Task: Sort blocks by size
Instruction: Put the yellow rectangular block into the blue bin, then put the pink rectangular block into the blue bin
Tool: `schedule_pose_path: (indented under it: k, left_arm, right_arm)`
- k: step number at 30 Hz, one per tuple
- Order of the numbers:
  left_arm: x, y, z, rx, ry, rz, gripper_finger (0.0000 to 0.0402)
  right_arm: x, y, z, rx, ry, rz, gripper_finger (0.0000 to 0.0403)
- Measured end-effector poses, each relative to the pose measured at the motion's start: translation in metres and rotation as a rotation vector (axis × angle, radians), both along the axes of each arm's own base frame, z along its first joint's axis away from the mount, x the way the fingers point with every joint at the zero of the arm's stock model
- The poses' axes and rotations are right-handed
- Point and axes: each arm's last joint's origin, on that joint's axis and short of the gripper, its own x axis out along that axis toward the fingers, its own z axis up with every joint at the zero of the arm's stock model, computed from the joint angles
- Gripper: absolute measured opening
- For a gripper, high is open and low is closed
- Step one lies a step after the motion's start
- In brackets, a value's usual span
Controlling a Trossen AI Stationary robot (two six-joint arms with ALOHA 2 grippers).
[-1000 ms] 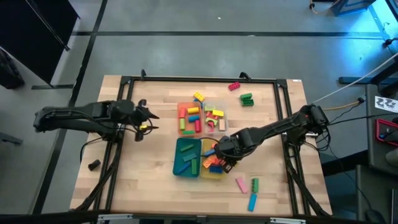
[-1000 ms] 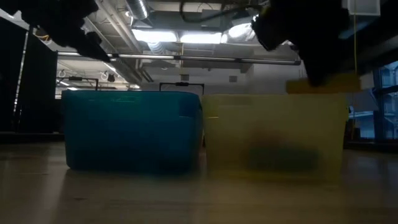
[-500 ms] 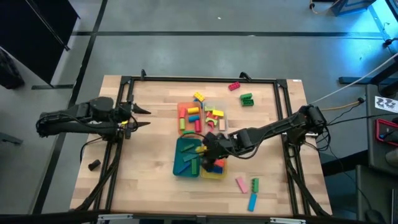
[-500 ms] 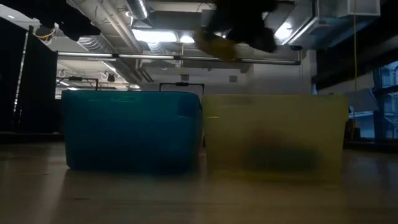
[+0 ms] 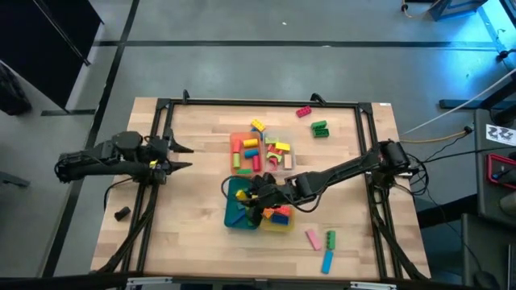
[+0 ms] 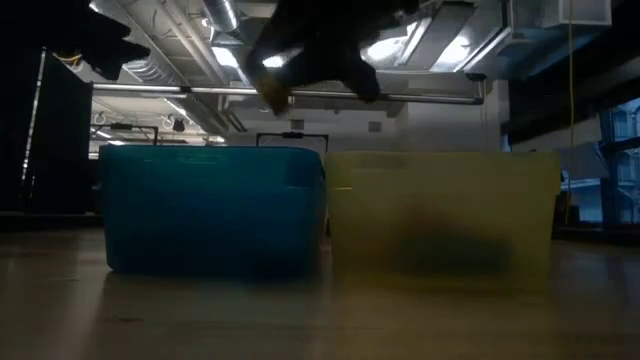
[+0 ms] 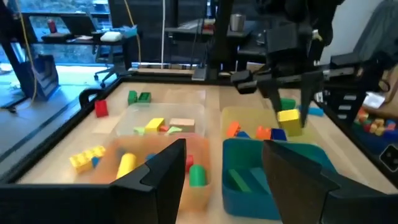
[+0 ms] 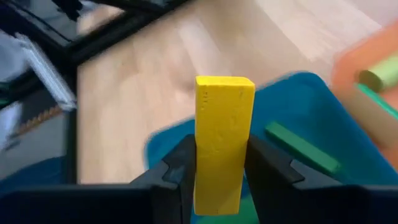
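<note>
Overhead, right gripper [image 5: 248,196] hangs over the teal tray [image 5: 235,211] mid-counter, clamping a yellow bar [image 5: 242,194]; the left gripper [image 5: 182,156] waits over the counter's [image 5: 193,234] left side, fingers spread and empty. Low view: the dark gripper [image 6: 290,85] is above the teal tray [image 6: 210,210], left of the yellow tray [image 6: 440,215]. Left wrist view: the bar [image 7: 289,121] hangs lengthwise downward between the far fingers. Right wrist view: the bar's [image 8: 222,140] long axis runs straight out past the fingers [image 8: 177,165], over green bars [image 8: 303,147].
</note>
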Motion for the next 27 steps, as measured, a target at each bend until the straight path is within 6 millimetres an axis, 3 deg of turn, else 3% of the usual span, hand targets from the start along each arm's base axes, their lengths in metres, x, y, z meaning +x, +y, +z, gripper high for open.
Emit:
schedule_pose_path:
  k: [6,16,23,27]
  left_arm:
    - [0.002,0.000,-0.017,-0.034,-0.066,0.003,0.0194]
    - [0.013,0.001,-0.044,-0.052,-0.092,0.004,0.0194]
    - [0.018,0.001,-0.057,-0.064,-0.074,0.002,0.0194]
    - [0.021,0.000,-0.060,-0.062,-0.127,-0.031,0.0194]
  right_arm:
    - [0.007,-0.009,-0.008,0.006,0.008,-0.011,0.0129]
    - [0.008,-0.023,-0.009,0.040,0.043,0.005,0.0235]
    - [-0.010,-0.013,-0.005,0.235,0.225,0.265,0.0243]
    - [-0.027,0.001,-0.009,0.303,0.381,0.262,0.0241]
